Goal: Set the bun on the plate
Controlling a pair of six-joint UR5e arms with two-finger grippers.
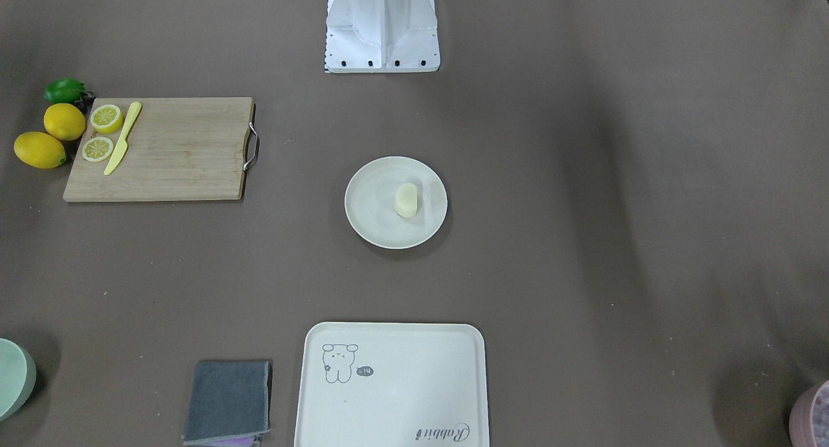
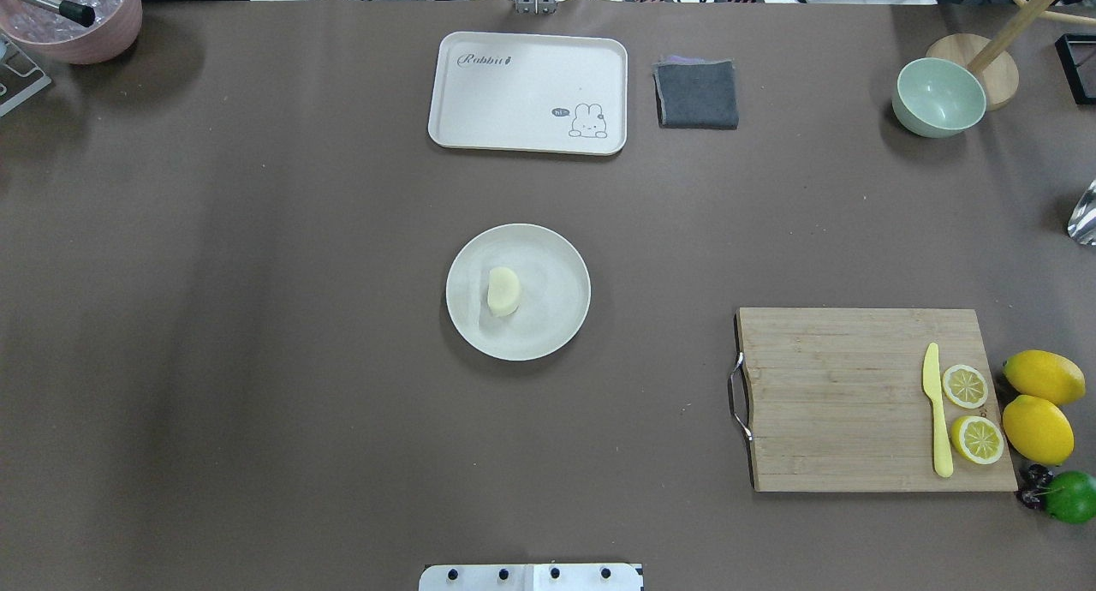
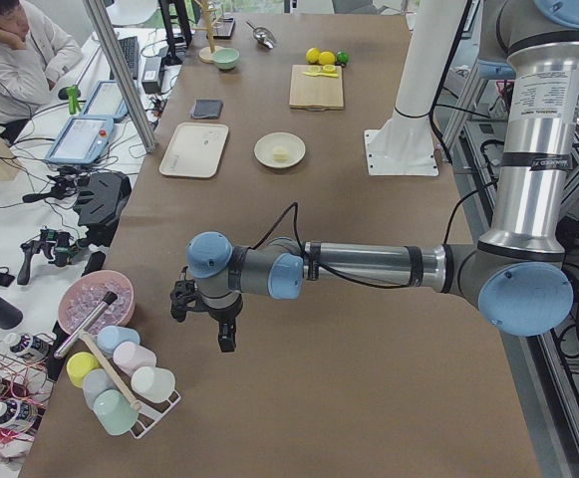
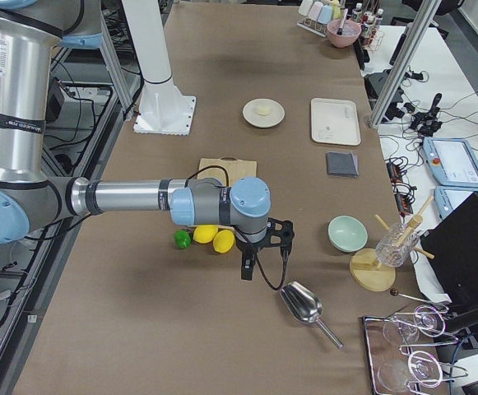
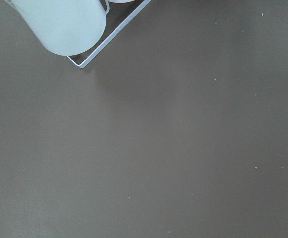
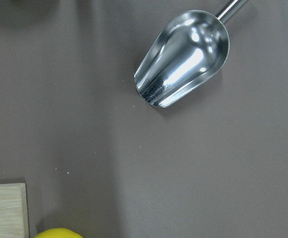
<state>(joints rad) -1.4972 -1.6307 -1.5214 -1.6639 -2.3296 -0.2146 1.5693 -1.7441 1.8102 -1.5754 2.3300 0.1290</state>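
The bun (image 2: 503,291), a small pale cream lump, lies on the round off-white plate (image 2: 556,317) at the middle of the table, a little left of the plate's centre. It also shows in the front-facing view as bun (image 1: 406,199) on plate (image 1: 363,207). Neither arm is near it. My left gripper (image 3: 205,317) hangs over the table's left end by the cup rack. My right gripper (image 4: 265,257) hangs over the right end near the lemons. Both show only in the side views, so I cannot tell whether they are open or shut.
A cream tray (image 2: 527,92) and a grey cloth (image 2: 697,94) lie at the far edge. A cutting board (image 2: 839,398) carries lemon slices and a yellow knife (image 2: 938,420), with lemons (image 2: 1038,428) beside it. A metal scoop (image 6: 183,59), a green bowl (image 2: 938,97) and a cup rack (image 3: 120,383) stand at the ends.
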